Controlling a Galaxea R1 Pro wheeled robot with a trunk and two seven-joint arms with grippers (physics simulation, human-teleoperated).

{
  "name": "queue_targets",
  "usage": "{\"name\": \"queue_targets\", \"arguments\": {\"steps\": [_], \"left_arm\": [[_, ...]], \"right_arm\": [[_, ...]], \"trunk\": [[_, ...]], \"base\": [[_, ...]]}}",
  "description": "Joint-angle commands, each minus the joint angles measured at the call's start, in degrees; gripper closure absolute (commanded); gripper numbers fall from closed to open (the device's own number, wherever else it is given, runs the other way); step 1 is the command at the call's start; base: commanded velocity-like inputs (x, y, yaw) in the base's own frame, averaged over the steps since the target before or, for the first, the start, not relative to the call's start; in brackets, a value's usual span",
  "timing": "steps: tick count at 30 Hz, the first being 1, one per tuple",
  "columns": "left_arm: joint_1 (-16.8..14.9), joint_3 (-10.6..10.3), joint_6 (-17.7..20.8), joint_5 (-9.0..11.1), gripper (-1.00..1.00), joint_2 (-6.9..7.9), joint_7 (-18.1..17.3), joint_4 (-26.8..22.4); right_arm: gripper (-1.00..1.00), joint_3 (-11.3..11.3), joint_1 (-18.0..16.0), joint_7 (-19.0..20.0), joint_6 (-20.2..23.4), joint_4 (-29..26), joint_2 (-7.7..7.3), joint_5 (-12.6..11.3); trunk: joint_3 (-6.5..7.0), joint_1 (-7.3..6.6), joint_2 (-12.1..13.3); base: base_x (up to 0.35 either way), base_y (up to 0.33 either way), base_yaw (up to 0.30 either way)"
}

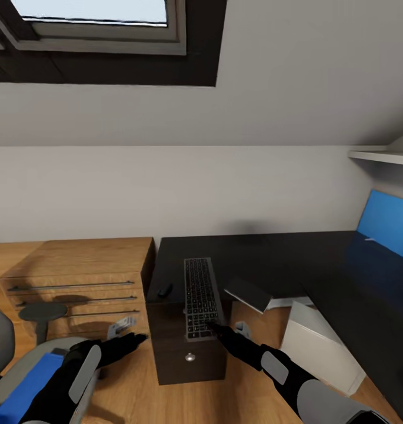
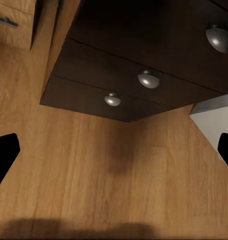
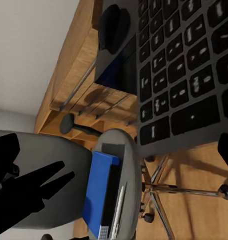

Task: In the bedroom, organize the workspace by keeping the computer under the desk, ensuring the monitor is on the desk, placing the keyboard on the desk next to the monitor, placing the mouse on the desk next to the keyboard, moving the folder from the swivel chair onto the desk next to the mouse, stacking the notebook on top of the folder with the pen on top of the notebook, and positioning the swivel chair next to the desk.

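On the glossy black counter (image 1: 266, 259), above its three-drawer unit (image 1: 186, 353), the keyboard (image 1: 199, 297) lay lengthwise, its near end overhanging the counter's front edge. My right jaws (image 1: 213, 325) sat at that near end of the keyboard; whether they touched or gripped it I could not tell, and their spread could not be read from any view. The mouse (image 1: 165, 290) rested on the counter just beside the keyboard, on the side toward the wooden drawer chest (image 1: 72, 277). On the keyboard's other side, a thin grey slab (image 1: 248, 293) lay tilted off the counter's front edge. The computer (image 1: 322, 347) stood on the wooden floor (image 2: 94, 165) near the drawer unit, partly under the counter. My left jaws (image 1: 133, 339) hung apart and empty above the floor beside the drawer unit, whose round knobs (image 2: 148, 79) faced the wrist camera. The swivel chair (image 3: 74, 170) stood near the drawer unit, apart from the counter, with the folder (image 3: 100, 192) flat on its seat and the pen (image 3: 118, 207) beside the folder.
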Motion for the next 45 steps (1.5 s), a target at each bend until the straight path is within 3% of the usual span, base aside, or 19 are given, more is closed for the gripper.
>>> {"name": "queue_targets", "arguments": {"steps": [1,11,17,20,45], "left_arm": [[0.0,0.0,0.3,-0.1,-1.00,-0.01,-0.3,0.0],[0.0,-0.7,0.3,-0.3,-1.00,-0.16,-0.3,0.3],[0.0,-5.0,0.1,-0.5,-1.00,-0.19,-0.2,0.4],[0.0,-5.8,0.1,-0.5,-1.00,-0.19,-0.2,0.5],[0.0,-6.2,0.3,-0.2,-1.00,-0.11,-0.4,-0.5]], "right_arm": [[-1.00,0.2,-0.1,0.1,0.4,0.1,-0.02,-0.6],[-1.00,0.1,-0.1,0.1,0.3,0.1,-0.04,-0.6],[-1.00,0.1,-0.1,0.1,0.3,0.1,-0.04,-0.6],[-1.00,0.1,-0.1,0.1,0.3,0.1,-0.04,-0.5],[-1.00,0.1,-0.1,0.1,-0.5,0.2,-0.04,-0.5]], "trunk": [[-0.07,-0.01,0.0],[-0.07,-0.01,0.0],[-0.07,-0.01,0.0],[-0.07,-0.01,0.0],[-0.07,-0.01,0.0]], "base": [[-0.071,0.311,0.000],[0.017,0.230,0.000],[0.006,0.021,0.000],[0.001,0.004,0.000],[-0.092,0.000,-0.020]]}}
